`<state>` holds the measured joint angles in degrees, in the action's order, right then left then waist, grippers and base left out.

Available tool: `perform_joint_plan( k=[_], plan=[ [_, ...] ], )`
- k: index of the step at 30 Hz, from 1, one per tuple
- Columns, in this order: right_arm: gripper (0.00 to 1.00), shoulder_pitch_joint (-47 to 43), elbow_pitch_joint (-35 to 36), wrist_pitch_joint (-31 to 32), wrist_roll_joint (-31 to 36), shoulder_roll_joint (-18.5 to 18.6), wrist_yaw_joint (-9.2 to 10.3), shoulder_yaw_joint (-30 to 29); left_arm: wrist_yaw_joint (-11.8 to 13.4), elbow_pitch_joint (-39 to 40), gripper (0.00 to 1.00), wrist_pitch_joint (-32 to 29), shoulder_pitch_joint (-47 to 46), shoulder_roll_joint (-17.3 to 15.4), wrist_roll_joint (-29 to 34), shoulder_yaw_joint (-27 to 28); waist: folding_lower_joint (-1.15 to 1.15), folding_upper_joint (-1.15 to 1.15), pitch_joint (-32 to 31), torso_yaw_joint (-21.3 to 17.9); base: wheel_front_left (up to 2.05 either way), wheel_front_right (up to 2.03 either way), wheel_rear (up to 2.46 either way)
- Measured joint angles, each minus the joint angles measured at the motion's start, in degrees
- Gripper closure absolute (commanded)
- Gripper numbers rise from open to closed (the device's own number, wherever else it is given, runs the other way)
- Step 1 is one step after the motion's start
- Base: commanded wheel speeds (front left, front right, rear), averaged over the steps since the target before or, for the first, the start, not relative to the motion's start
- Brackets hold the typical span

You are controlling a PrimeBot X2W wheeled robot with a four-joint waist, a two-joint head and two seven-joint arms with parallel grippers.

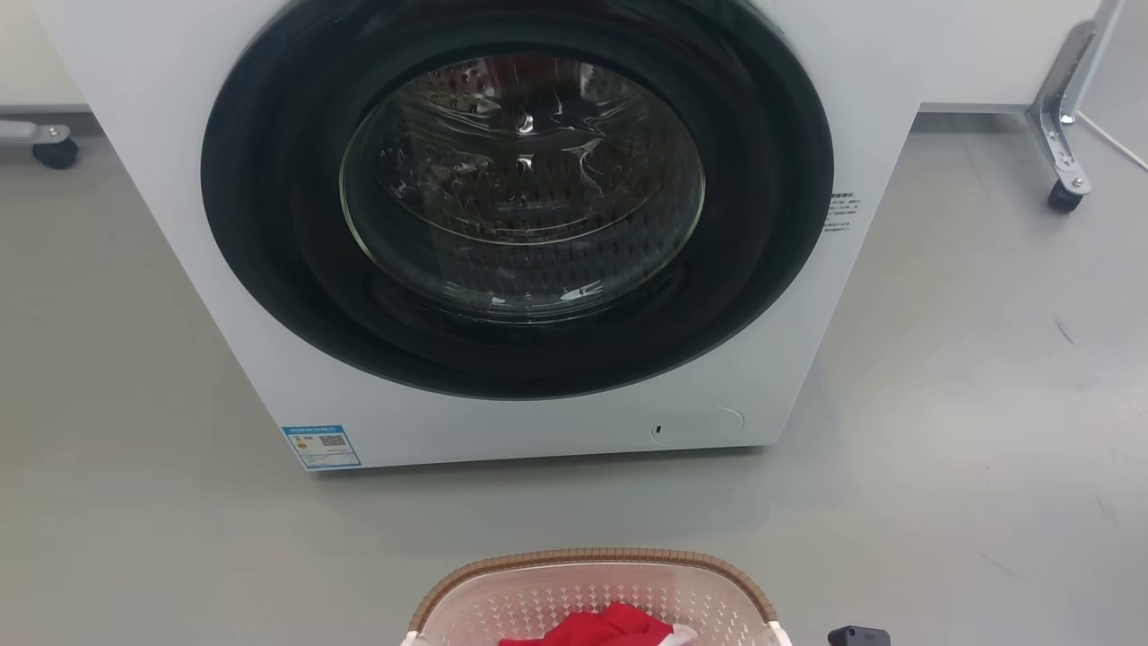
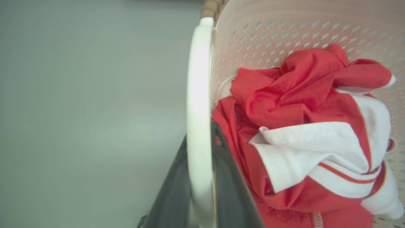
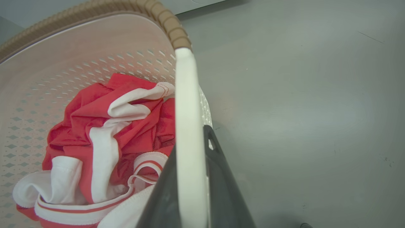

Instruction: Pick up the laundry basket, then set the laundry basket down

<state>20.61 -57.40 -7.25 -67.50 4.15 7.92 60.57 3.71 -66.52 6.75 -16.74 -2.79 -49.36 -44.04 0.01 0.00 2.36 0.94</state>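
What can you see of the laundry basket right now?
The laundry basket is cream plastic with diamond-perforated walls, a brown woven-look rim and white side handles. It is upright in front of the washing machine and holds a crumpled red and white garment. The left gripper clamps one handle between its dark fingers; the right gripper clamps the other. Whether its base touches the floor is hidden.

white washing machine, round dark door, grey floor, red-and-white garment
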Motion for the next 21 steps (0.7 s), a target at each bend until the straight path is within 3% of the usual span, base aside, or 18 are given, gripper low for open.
perform_joint_plan(
  k=[21],
  plan=[
    [1.00,9.4,-1.0,-1.9,-0.8,0.0,-0.01,1.1,0.8,0.4,1.00,2.6,-6.0,0.0,-1.0,1.5,0.00,0.00,6.2,-0.4,0.00,0.00,0.00]
  ],
)
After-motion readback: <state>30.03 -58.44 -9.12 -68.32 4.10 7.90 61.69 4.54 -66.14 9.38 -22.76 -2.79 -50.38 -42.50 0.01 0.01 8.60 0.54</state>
